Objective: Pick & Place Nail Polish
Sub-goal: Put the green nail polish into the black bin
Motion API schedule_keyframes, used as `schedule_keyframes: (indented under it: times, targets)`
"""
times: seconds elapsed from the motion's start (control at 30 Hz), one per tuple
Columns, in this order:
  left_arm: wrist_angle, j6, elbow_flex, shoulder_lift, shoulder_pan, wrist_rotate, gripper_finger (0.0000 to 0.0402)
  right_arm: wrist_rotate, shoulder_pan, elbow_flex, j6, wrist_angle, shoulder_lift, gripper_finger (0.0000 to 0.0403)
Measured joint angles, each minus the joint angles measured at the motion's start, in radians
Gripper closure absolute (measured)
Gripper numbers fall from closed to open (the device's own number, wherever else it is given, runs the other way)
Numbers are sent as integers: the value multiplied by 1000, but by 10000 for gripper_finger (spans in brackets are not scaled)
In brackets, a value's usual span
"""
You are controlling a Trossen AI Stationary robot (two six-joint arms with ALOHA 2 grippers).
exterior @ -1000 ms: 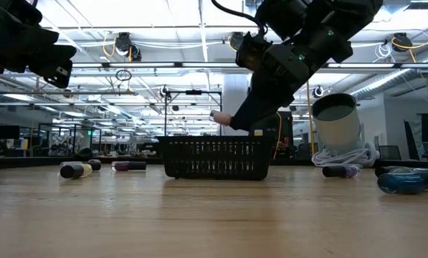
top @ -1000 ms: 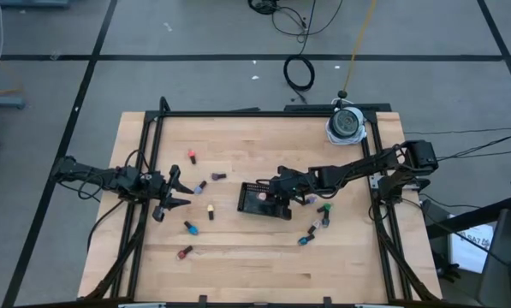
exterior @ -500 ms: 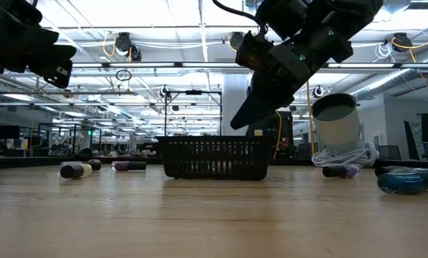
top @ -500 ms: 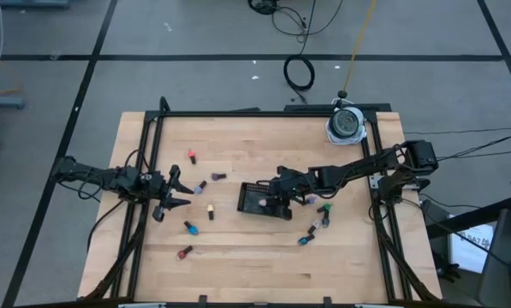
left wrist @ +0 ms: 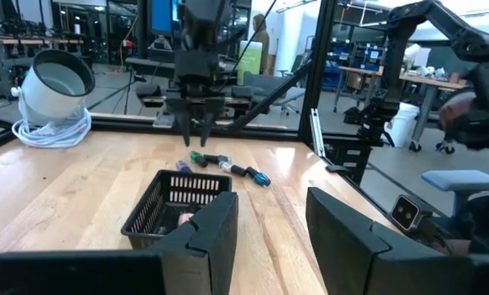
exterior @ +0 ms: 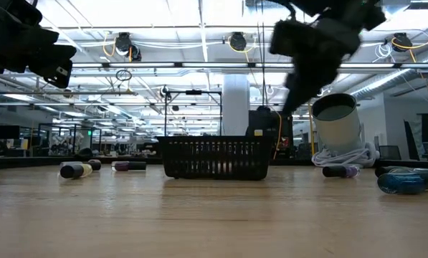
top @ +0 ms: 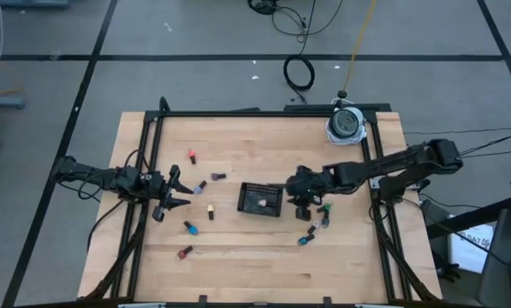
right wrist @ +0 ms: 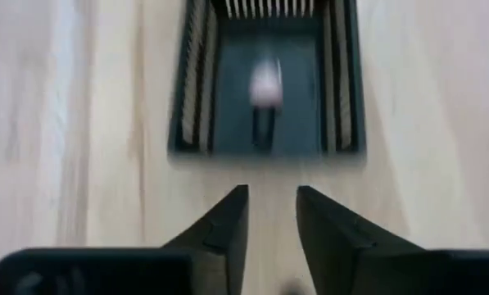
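Right gripper (top: 300, 205) has backed off the mesh tray (top: 262, 198), pink bottle (top: 261, 204) dropped ahead, fingers parted, empty; next pick nearby.

- You're in a robotics lab: the pale wooden worktable (top: 255, 257) sits inside a black metal frame (top: 264, 113) on grey taped flooring.
- Beyond it you see long ceiling strip lights (exterior: 163, 32), exposed ducts, desks and monitors.
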Motion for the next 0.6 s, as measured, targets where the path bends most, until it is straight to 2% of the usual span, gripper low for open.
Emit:
schedule_keyframes:
  times: [0.1, 0.23, 0.4, 0.6]
  targets:
    - [0, 0, 0, 0, 0, 0, 256, 21, 27, 0, 107, -157, -33, 275]
    - [0, 0, 0, 0, 0, 0, 256, 27, 63, -5, 124, -353, -47, 244]
    - [0, 0, 0, 0, 0, 0, 256, 44, 109, -83, 141, -319, -44, 227]
    - [0, 0, 0, 0, 0, 0, 256, 44, 135, -169, 91, -282, -39, 232]
